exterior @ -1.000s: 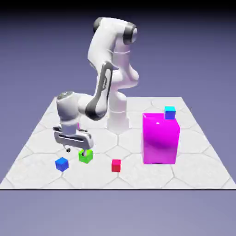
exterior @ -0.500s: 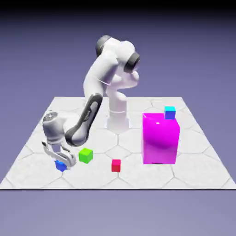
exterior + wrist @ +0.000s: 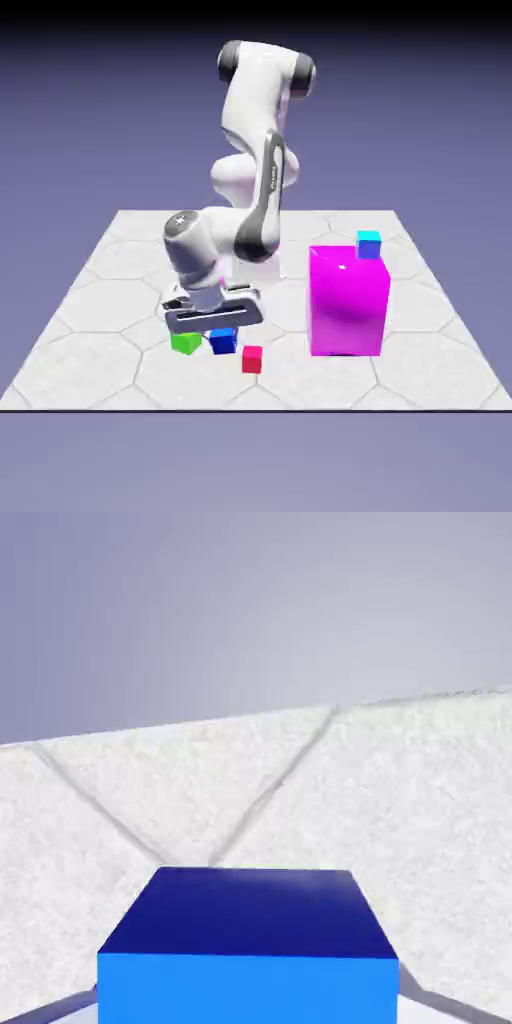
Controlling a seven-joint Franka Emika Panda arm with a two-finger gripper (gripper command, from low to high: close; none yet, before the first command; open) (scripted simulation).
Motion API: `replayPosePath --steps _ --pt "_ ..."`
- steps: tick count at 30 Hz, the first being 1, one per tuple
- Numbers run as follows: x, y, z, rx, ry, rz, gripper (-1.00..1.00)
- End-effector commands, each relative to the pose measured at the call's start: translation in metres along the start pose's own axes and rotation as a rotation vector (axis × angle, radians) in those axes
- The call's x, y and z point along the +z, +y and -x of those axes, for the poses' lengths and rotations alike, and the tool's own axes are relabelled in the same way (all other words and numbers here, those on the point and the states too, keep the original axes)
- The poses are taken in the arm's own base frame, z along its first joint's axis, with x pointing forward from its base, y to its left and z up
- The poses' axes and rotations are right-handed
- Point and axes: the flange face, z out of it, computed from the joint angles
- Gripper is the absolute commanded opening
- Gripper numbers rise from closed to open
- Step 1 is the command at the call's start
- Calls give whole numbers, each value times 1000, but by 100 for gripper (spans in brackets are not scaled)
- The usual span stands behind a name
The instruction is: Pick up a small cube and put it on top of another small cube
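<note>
The white robot arm (image 3: 262,105), with dark grey joint caps, extends over the pale stone-patterned table (image 3: 435,375), and its two-finger gripper (image 3: 223,333) is pinching the small dark blue cube (image 3: 224,342). In the hand view the cube is large at the bottom edge, between the two fingers, with a dark upper face and a brighter blue face below it; the fingertips are mostly hidden by the cube. In the exterior view the gripper housing is tilted, and the cube is located directly beneath it, over the part of the table toward the near edge, on the exterior view's left. Whether the cube touches the table surface cannot be determined. The small bright green cube (image 3: 186,343) is positioned near the blue cube on the exterior view's left, its top partly covered by the gripper housing. The small red cube (image 3: 252,360) is located near the blue cube on the opposite side, closer to the table's near edge. The large magenta block (image 3: 346,305) stands upright on the exterior view's right. The small cyan cube (image 3: 369,244) appears at the block's top, toward the exterior view's right; the contact between them cannot be confirmed.
</note>
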Motion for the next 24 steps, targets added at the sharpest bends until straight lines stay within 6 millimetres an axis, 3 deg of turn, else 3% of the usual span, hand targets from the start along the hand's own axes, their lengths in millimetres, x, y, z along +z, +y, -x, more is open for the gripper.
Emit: replayPosePath --steps 1,5,9,12,16,19,21,24 --pt "-3 -21 19 -80 -12 4 -100" --pt "-22 -90 105 -396 -42 22 -100" --pt "-47 -134 200 -710 -34 63 -100" --pt "-66 -151 275 -938 -2 107 -100" --pt "-91 -153 373 -1228 78 185 -100" --pt "-88 -120 400 -1369 99 391 -100" --pt "-87 -116 400 -1377 98 417 -100" --pt "-43 -108 386 -1376 98 417 -100"
